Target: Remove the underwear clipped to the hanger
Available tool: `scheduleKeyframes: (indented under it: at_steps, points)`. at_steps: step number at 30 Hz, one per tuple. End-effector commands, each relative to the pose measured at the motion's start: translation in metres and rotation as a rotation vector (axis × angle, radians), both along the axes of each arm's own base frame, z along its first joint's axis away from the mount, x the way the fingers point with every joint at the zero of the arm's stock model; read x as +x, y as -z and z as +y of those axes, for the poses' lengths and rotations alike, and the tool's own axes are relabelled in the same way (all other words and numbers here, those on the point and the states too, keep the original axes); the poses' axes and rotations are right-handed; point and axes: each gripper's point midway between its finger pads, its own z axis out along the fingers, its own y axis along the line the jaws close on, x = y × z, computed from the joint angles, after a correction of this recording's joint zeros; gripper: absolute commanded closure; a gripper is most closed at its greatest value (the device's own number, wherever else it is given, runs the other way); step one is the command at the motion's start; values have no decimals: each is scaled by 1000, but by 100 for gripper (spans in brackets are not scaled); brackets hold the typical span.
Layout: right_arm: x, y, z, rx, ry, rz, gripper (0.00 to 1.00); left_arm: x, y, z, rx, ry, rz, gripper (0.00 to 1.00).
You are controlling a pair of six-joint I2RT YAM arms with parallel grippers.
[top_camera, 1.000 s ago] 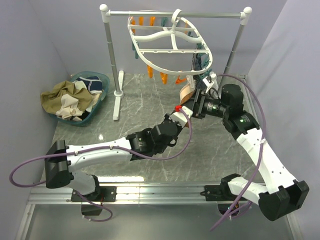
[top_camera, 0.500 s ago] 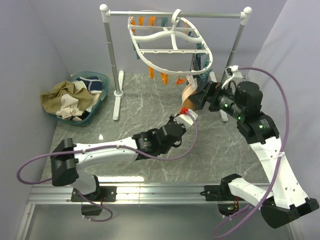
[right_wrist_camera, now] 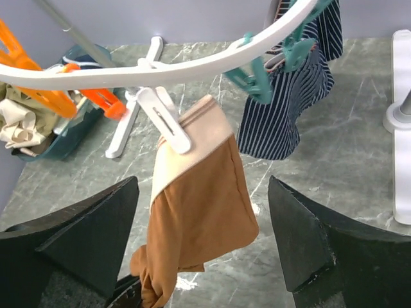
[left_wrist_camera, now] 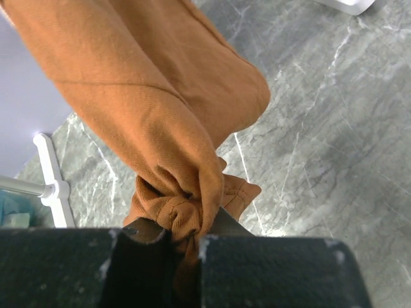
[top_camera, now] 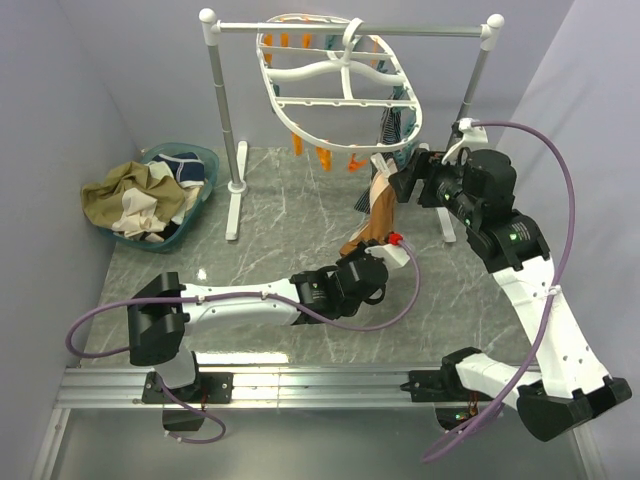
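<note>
The bunched lower end of the tan-brown underwear [left_wrist_camera: 160, 122] is being clamped by the left gripper [left_wrist_camera: 183, 237], a detail being shown by the left wrist view. In the right wrist view, its waistband is being pinned by a white clip [right_wrist_camera: 166, 119] on the hanger [right_wrist_camera: 192, 67] at 12 o'clock, with the right gripper [right_wrist_camera: 202, 183] being held wide open at 6 o'clock.

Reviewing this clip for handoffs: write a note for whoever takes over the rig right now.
Grippers: the left gripper is shut on the lower end of the brown brief. The right gripper is open, its jaws either side of that brief, just below the white clip pinching its waistband.
Things: the brown brief and the striped brief hang clipped to the hanger.
Done: clothes lie in the basket at far left.
Left: free the brown brief from its clip, then the striped brief.
</note>
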Motion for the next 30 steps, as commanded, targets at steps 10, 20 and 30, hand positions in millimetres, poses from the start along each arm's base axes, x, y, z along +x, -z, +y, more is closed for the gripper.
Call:
scheduleKeyframes:
  at_steps: [10, 20, 30]
  points:
    - [15, -31, 2, -59, -26, -113, 27, -3, -28, -12, 22, 0, -78, 100]
    - [21, -30, 11, 62, -117, -132, 24, -10, -48, -11, -27, 34, -72, 100]
    - [-14, -49, 28, 337, -465, -133, 17, -58, -102, 43, -457, 310, 186, 100]
